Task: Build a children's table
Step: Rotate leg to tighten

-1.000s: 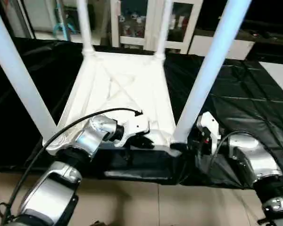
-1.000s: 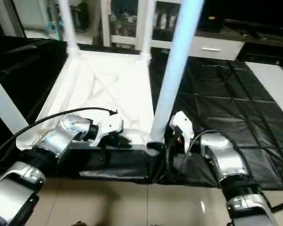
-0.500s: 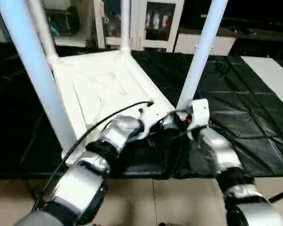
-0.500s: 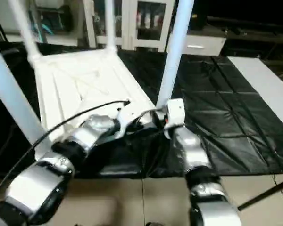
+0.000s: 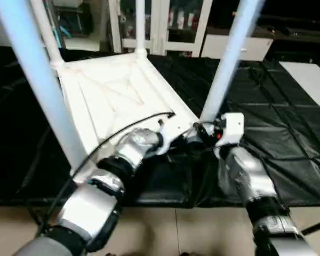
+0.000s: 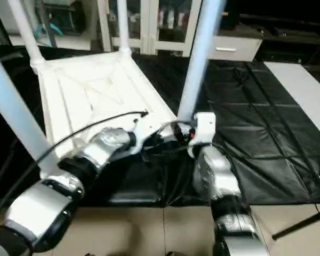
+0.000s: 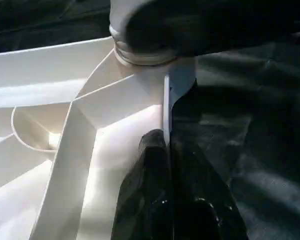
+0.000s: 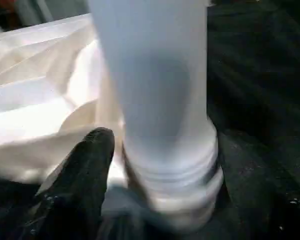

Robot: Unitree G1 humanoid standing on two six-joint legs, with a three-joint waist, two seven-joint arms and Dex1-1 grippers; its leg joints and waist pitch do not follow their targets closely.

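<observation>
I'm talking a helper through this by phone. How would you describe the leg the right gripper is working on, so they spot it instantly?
Find the upturned white tabletop on the black sheet. Four legs rise from its corners; take the near leg on the robot's right. It alone has the right gripper at its base.

White tabletop (image 5: 112, 101) with X-ribbed underside, pale white legs (image 5: 229, 58), black creased cloth (image 5: 272, 117), silver forearms (image 5: 245, 176).
</observation>
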